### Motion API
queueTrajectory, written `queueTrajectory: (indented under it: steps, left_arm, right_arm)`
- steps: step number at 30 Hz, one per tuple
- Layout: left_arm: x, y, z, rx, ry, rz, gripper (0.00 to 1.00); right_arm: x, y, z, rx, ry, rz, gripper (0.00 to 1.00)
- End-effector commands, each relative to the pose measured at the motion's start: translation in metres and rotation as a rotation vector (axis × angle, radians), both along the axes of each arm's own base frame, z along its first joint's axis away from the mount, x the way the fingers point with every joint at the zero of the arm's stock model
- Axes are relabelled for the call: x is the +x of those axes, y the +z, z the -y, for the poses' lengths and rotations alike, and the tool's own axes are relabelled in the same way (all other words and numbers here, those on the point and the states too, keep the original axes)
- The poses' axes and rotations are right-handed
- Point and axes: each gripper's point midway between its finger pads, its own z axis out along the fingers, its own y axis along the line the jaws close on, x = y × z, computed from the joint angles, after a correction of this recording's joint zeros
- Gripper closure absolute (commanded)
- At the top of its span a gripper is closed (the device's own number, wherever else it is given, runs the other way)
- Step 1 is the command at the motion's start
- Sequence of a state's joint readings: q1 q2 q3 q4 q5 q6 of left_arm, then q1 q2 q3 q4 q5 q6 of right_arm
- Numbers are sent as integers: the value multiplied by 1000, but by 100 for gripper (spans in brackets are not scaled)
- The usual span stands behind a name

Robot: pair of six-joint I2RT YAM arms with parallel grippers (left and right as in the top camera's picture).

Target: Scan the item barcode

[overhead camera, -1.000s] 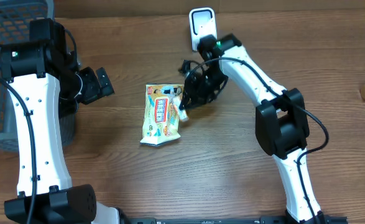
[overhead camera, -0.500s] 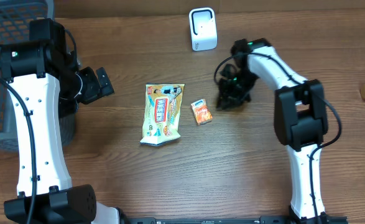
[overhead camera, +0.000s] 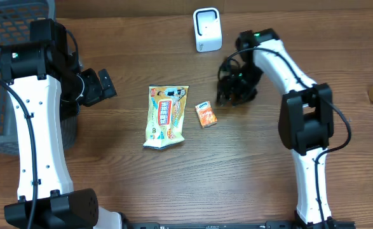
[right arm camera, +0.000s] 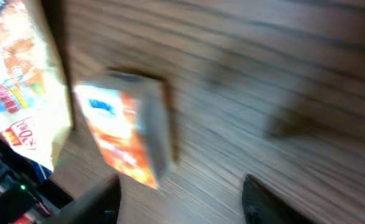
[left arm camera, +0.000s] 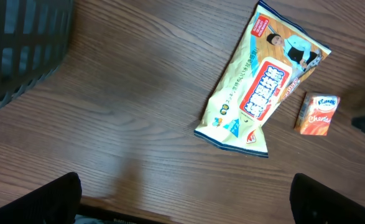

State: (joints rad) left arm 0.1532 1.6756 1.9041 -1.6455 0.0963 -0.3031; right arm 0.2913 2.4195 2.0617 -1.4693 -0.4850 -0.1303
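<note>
Note: small orange box (overhead camera: pixel 205 114) lies flat just at 3 o'clock of the snack bag (overhead camera: pixel 166 116), white scanner (overhead camera: pixel 207 29) well off at 12 o'clock; no barcode shows. Your right gripper (overhead camera: pixel 229 95) hovers at the box's 2 o'clock, jaws parted and empty; left gripper (overhead camera: pixel 102 86) gapes wide, idle. Advice: pinch the box by its long edges, leaving its faces bare for the scanner.

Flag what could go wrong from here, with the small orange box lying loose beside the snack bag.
1. The orange box lies close to the snack bag. The open right gripper, coming in for the box, might catch the bag's edge or push the box away.
2. No barcode shows on the box faces in view, so it may reach the scanner turned the wrong way.
</note>
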Motion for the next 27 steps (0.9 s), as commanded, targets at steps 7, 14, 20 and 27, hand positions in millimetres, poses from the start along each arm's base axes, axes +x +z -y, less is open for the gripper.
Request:
queueTrajectory:
  steps: [7, 14, 20, 27]
  left_arm:
    - [0, 1, -3, 3, -9, 4, 0]
    - [0, 1, -3, 3, -9, 4, 0]
    - [0, 1, -3, 3, -9, 4, 0]
    - [0, 1, -3, 3, -9, 4, 0]
  right_arm:
    - [-15, 4, -50, 54, 117, 49, 50]
    - [-21, -17, -48, 35, 80, 15, 57]
    - [-25, -16, -46, 29, 79, -1, 73]
    - [-28, -28, -45, 19, 57, -14, 69]
